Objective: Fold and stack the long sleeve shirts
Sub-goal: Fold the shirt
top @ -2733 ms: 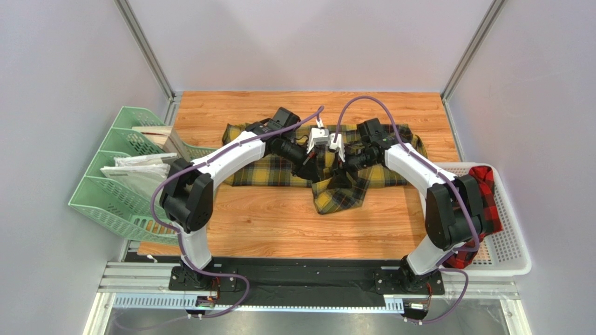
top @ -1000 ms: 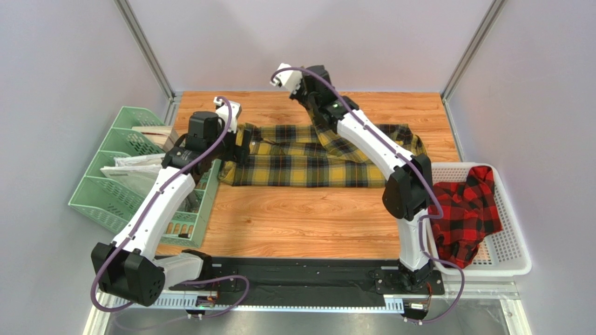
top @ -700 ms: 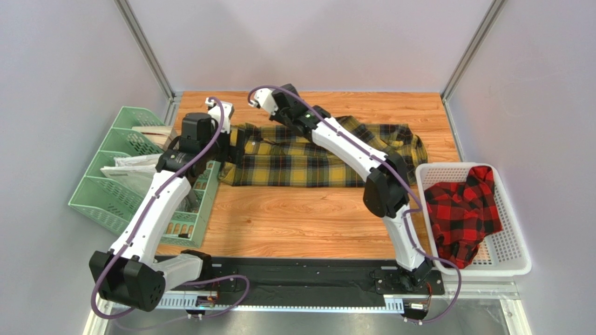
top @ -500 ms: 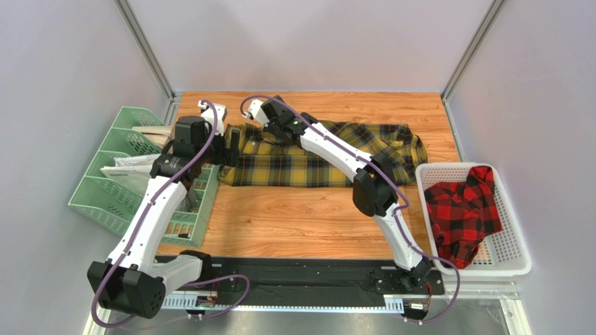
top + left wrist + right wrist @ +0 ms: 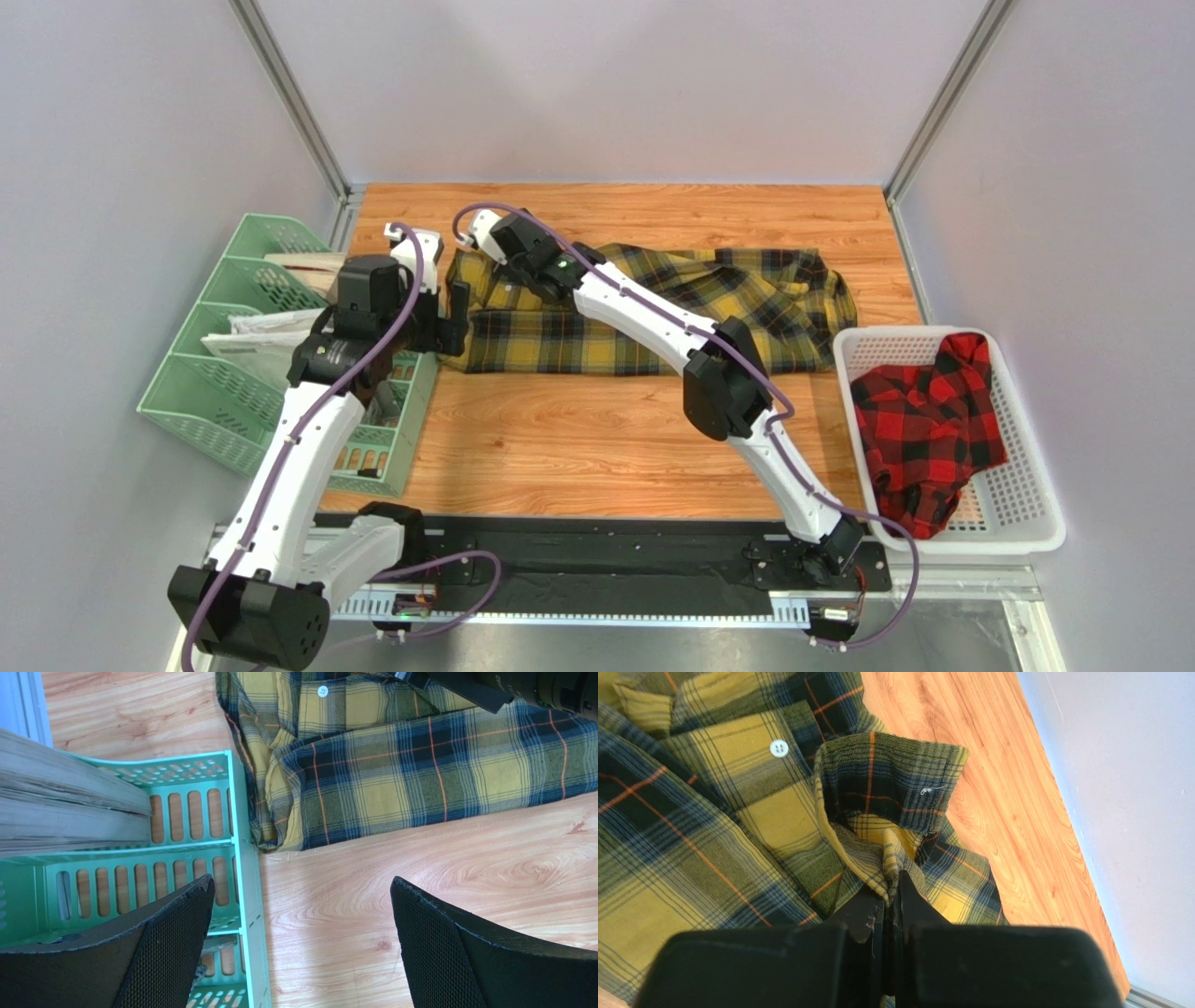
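My right pincer (image 5: 892, 885) is clamped on the yellow shirt (image 5: 561, 343) at upper left, shirt lengthwise left-to-right, my left pincer (image 5: 302, 910) gaping beside it.

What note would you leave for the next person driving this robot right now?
Left end effector: open, empty, above the table by the green tray.
Right end effector: shut on the yellow shirt, pinching fabric beside a cuff at its far left end.
Red shirt: crumpled in the white basket.
Done: yellow shirt lies on the table, partly folded.
Left: finish folding it, fold the red shirt, stack both.
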Robot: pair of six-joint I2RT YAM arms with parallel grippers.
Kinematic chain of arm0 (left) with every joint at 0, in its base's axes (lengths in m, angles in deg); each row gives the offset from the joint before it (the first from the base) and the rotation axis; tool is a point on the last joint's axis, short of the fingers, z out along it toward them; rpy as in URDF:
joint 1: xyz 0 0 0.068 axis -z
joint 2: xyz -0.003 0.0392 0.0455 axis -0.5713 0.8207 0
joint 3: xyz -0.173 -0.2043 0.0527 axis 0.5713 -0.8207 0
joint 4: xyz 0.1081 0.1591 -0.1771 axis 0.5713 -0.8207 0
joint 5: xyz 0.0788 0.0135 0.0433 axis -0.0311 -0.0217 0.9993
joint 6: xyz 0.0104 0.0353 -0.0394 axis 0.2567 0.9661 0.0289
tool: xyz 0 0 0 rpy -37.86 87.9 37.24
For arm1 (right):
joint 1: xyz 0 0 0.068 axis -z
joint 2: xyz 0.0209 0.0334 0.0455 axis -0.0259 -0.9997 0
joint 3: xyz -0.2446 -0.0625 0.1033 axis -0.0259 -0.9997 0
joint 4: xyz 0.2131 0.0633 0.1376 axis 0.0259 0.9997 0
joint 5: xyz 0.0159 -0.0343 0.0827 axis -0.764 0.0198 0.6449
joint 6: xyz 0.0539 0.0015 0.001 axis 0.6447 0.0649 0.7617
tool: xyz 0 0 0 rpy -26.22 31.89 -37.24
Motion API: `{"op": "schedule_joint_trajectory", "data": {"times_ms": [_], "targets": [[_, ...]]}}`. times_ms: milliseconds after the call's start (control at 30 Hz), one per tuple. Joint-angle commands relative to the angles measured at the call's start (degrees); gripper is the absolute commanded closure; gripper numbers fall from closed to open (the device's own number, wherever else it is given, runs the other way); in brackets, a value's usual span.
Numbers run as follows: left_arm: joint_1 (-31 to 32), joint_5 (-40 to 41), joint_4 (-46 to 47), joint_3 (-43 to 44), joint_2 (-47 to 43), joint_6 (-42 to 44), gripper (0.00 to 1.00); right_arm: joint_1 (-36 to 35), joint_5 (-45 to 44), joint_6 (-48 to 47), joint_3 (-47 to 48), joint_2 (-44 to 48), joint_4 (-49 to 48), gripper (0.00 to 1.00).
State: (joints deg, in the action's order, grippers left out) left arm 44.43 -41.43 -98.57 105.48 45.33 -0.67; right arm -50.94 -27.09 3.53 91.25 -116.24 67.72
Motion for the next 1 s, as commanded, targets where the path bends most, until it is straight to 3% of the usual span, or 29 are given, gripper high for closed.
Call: {"op": "schedule_joint_trajectory", "data": {"times_ms": [0,467,500,533,567,600,667,700,800,900,967], "targets": [[-0.5,0.9,-1.2,-0.5,-1.6,0.5,0.01,-1.1,-1.4,1.8,3.3,-1.1,-5.3,1.0],[-1.7,0.6,-1.5,-1.3,-1.4,-2.3,0.01,-3.4,-0.3,7.4,1.3,-2.0,-8.6,1.0],[-2.5,0.0,-1.7,-1.2,-0.9,-2.7,0.01,-3.4,0.2,8.2,1.7,-1.9,-7.7,0.96],[-2.7,-0.7,-1.7,-1.0,-0.5,-2.9,0.01,-3.5,2.0,9.5,1.8,-1.7,-7.1,0.85],[-2.8,-0.9,-1.6,-0.6,-0.3,-2.9,0.01,-3.5,2.9,10.3,1.7,-1.0,-6.6,0.73],[-2.9,-1.0,-1.2,-0.4,0.3,-2.8,0.01,-3.4,3.9,10.8,1.2,-0.3,-5.6,0.54],[-3.0,-1.4,-0.5,0.3,0.8,-2.3,0.01,-3.1,6.8,11.0,0.3,2.8,-4.7,0.45],[-3.2,-1.6,0.2,0.6,1.4,-1.8,0.01,-2.8,8.2,10.9,-0.2,4.4,-3.2,0.32],[-3.3,-3.2,1.8,2.6,4.1,-0.9,0.01,0.5,14.1,11.0,-4.2,13.2,0.3,0.07],[-3.3,-8.5,2.0,6.1,10.2,-0.2,0.03,6.7,20.8,14.9,-14.0,23.3,2.5,0.03],[-3.3,-17.0,1.7,10.1,13.9,1.7,0.05,12.0,25.7,18.8,-21.5,27.5,4.4,0.03]]}}
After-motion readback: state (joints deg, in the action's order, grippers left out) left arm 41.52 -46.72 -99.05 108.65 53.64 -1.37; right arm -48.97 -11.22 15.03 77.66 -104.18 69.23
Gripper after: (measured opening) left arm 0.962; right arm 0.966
